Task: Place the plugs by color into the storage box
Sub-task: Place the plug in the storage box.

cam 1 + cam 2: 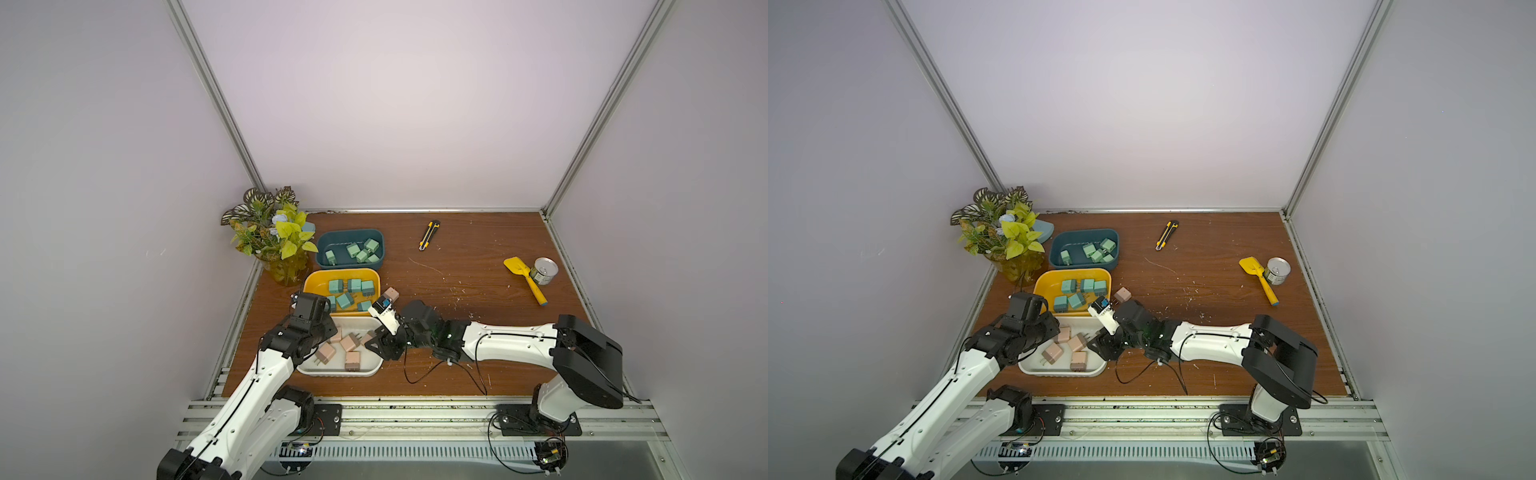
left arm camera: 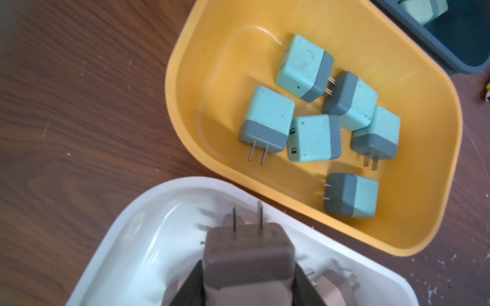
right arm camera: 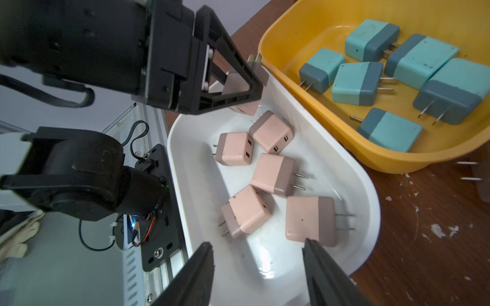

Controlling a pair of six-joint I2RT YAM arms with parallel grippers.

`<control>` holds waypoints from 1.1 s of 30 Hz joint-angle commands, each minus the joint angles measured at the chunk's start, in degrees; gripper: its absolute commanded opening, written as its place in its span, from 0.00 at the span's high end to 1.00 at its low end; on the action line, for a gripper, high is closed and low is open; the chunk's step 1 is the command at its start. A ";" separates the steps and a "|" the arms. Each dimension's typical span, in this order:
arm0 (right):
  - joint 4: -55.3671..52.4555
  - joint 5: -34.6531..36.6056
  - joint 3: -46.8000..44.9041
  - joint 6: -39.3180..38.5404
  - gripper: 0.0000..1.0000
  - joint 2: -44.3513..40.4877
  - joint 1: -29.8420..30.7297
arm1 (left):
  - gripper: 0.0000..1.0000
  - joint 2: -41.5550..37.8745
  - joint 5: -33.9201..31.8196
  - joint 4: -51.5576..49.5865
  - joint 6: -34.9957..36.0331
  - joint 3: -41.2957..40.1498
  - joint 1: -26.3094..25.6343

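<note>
Left fingers pinch a pink plug — right fingers spread apart, empty, above the white tray.

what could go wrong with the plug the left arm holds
The pink plug in the left gripper hangs near the rim of the white tray beside the yellow tray; dropped here it might bounce out. The open right gripper is over the same tray, so the arms could bump. One loose plug on the table could get knocked.
</note>
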 commanded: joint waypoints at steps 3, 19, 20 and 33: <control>1.21 0.08 1.08 -1.40 0.40 -0.46 0.31 | 0.50 0.22 -5.16 -2.89 -0.78 2.13 0.83; -0.65 4.67 0.73 -1.68 0.40 -0.98 0.29 | 0.34 -2.58 -4.79 -1.44 -0.09 2.51 0.85; -0.71 5.20 0.55 -1.67 0.40 -1.31 0.31 | 0.34 -2.60 -4.57 -1.27 -0.07 2.51 0.84; -3.83 14.39 -0.91 0.91 0.38 -4.00 0.18 | 0.36 -2.94 4.68 6.79 2.71 1.09 0.81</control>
